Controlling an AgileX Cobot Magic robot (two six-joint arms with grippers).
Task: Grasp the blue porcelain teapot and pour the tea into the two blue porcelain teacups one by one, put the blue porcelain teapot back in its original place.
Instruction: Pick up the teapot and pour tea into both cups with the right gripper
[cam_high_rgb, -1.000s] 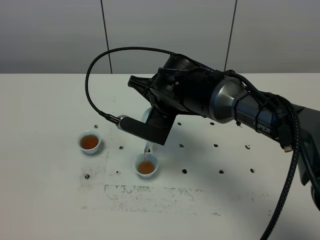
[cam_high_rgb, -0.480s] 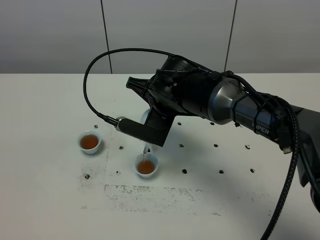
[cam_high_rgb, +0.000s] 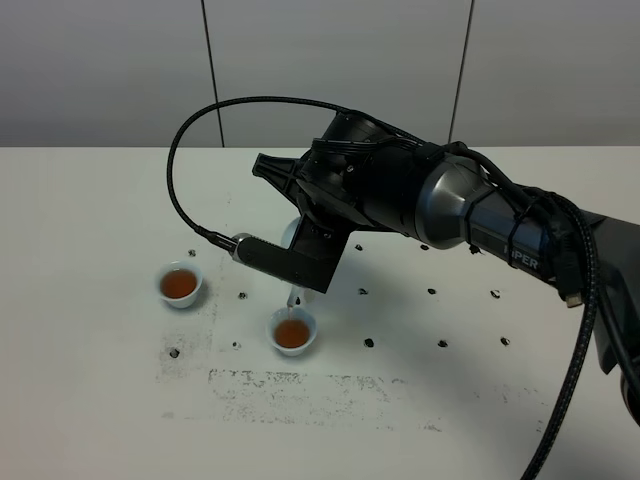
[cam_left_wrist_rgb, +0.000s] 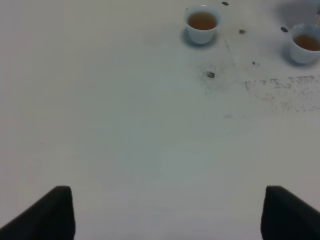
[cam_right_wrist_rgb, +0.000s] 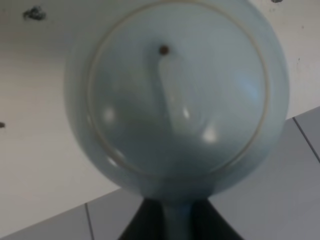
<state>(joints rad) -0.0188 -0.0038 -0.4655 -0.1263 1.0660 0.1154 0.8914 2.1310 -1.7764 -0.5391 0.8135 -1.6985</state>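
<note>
While the arm (cam_high_rgb: 470, 212) reads "PER", right fingers (cam_right_wrist_rgb: 141, 228) clamp the blue porcelain teapot (cam_right_wrist_rgb: 175, 95); left fingers (cam_left_wrist_rgb: 54, 215) spread wide.

Right arm (cam_high_rgb: 470, 215) reaches in from 4 o'clock toward centre, wrist rolled over, right gripper (cam_right_wrist_rgb: 176, 225) clamped on the blue porcelain teapot (cam_right_wrist_rgb: 175, 95) handle. Left gripper (cam_left_wrist_rgb: 167, 212) hovers, jaws wide apart.

Even, soft overhead light, faint shadows, small glare spots on the blurred close-up teapot (cam_right_wrist_rgb: 175, 100).
</note>
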